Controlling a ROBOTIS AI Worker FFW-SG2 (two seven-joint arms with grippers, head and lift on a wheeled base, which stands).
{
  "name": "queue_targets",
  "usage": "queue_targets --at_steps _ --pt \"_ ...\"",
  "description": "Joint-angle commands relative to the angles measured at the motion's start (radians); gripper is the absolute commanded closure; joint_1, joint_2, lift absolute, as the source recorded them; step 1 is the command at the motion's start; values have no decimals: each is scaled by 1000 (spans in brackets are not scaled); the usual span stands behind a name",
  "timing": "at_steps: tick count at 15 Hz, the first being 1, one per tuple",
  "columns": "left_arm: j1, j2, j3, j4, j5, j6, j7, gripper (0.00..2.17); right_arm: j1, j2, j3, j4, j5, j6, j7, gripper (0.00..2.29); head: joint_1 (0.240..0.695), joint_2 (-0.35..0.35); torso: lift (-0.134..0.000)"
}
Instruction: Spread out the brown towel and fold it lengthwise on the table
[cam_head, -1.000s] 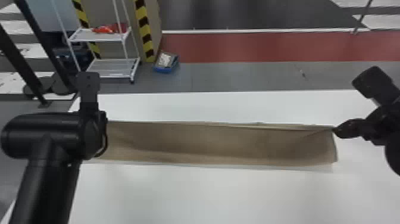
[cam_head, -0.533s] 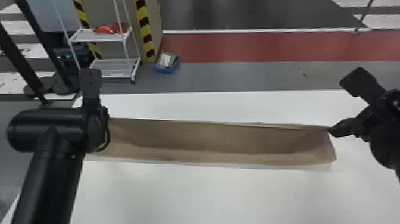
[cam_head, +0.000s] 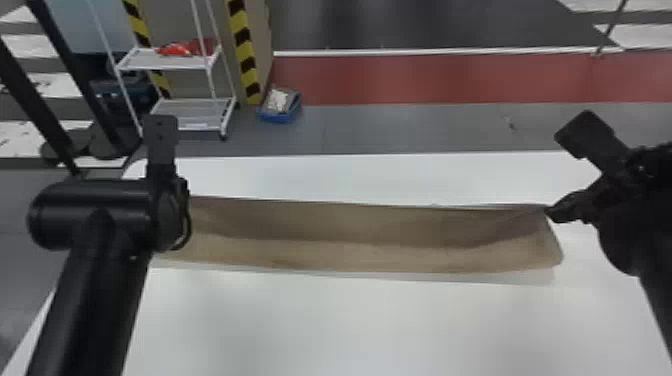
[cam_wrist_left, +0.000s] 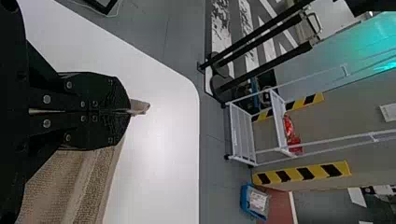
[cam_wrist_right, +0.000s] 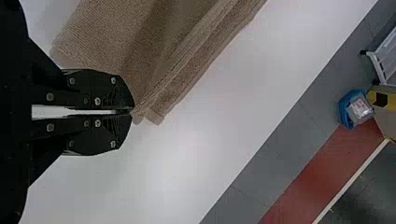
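Across the front of your workspace runs the white counter (cam_head: 350, 325), its rounded far left corner plain to you in the left wrist view. Your left gripper (cam_head: 174, 220) is over the left side; in the left wrist view its fingers are pressed together on the brown towel (cam_head: 375, 225), with a small tip of cloth poking out past them. Your right gripper (cam_head: 554, 212) is over the right side, its fingertips pinching the towel's far right corner. The towel lies between them as a long, narrow band running left to right, its far edge drawn along from one pinch to the other, a darker fold of shade down its length and a faint shadow along its near edge.

Beyond the counter you have the grey floor (cam_head: 400, 127). On it stands a white rack (cam_head: 192, 107), its upper shelf carrying some red items (cam_head: 175, 49). Just beside the rack, to its right, is a blue bin (cam_head: 279, 119) holding a pale, whitish packet (cam_head: 277, 100). Past the bin, you see a red floor strip (cam_head: 425, 77), then a dark floor area (cam_head: 400, 25) edged by a white line.
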Motion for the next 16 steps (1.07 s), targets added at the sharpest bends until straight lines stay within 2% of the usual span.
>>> queue_targets --at_steps 1,2,7,10,14,16 --pt "-1 0 -2 15 0 -19 3 1669 2 11 7 4 0 23 -34 137 695 46 -125" --pt "0 0 -10 18 2 -22 7 1669 11 14 12 2 2 29 -45 -2 695 44 -125" --pt "3 0 -13 21 2 -50 12 1669 25 9 10 -10 3 84 -89 36 695 38 -125" --pt "3 0 -13 35 2 -75 12 1669 25 6 12 -7 6 121 -193 43 695 22 -125" --pt "0 0 -13 49 2 -87 9 1669 21 20 33 25 -8 130 -397 53 695 -7 -125" --pt "-3 0 -13 56 2 -96 7 1669 5 34 43 56 -12 127 -453 56 695 -15 -125"
